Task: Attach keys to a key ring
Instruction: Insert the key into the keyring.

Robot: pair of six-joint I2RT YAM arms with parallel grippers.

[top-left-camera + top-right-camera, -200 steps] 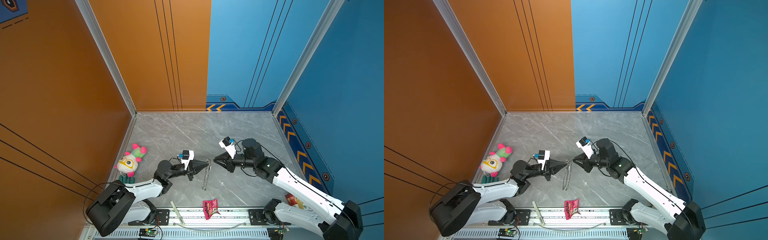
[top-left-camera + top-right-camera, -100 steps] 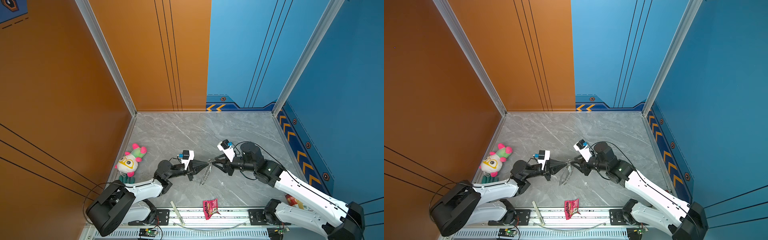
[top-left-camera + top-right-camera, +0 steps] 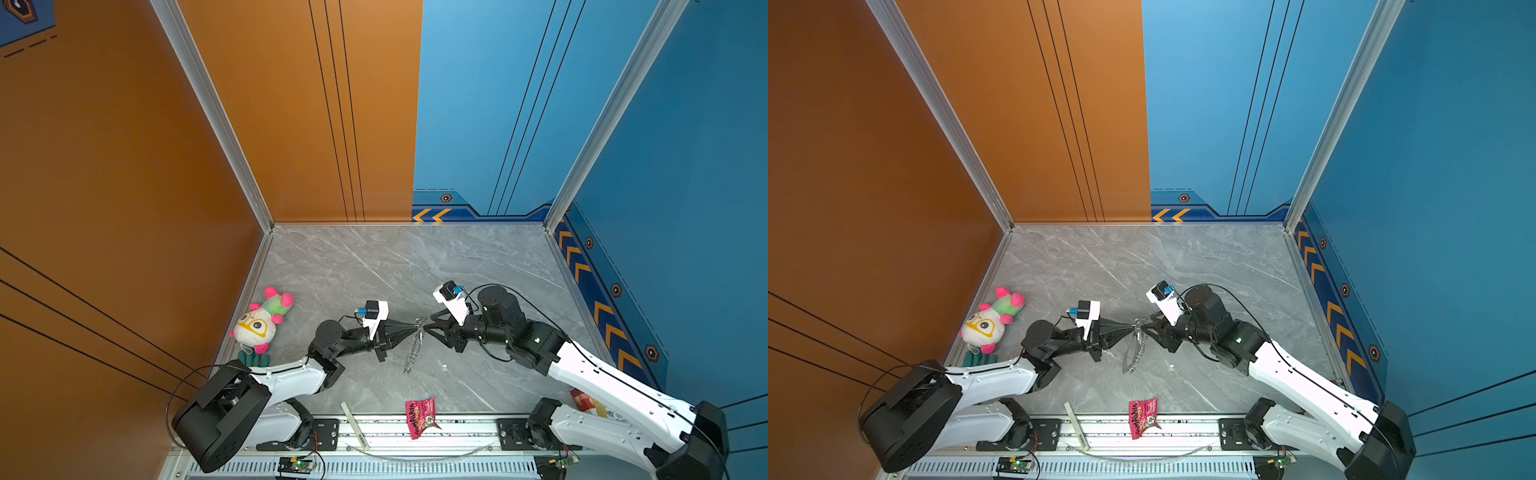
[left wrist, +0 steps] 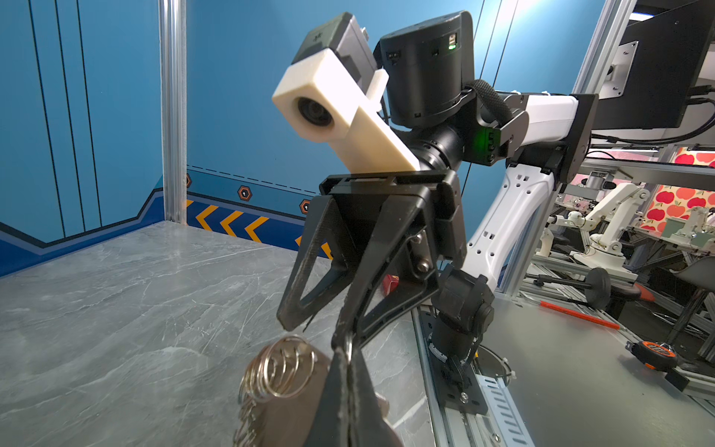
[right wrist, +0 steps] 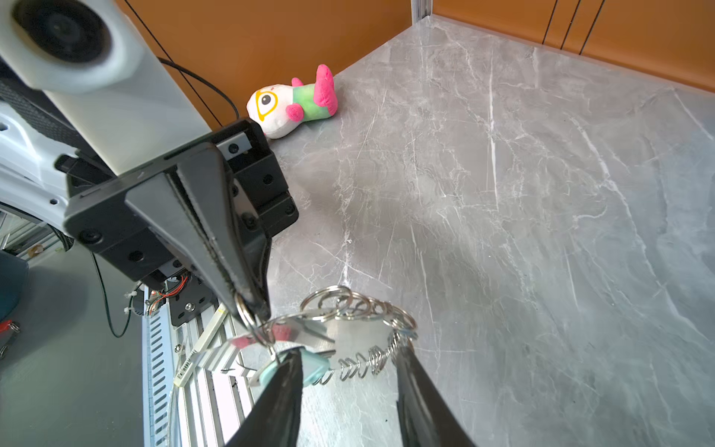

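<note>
Count: two grippers, one key ring, one key, one toy and two packets are showing.
Key ring: the loop of flat beige-grey band edged with chained small silver rings [image 5: 360, 305] is hanging from the left gripper [image 5: 247, 305], well apart from the white, pink and green plush toy [image 3: 259, 320].
Key: the small silver key on a pale blue oblong tag [image 5: 315, 365] is hanging just beyond the key ring from the toy.
Left gripper: its fingers are pressing together, pinching one small ring.
Right gripper [image 5: 348, 356]: its fingers are spreading, the tag touching only one.
Packet: the red crinkled snack packet [image 3: 420, 417] is lying well apart from the toy.
</note>
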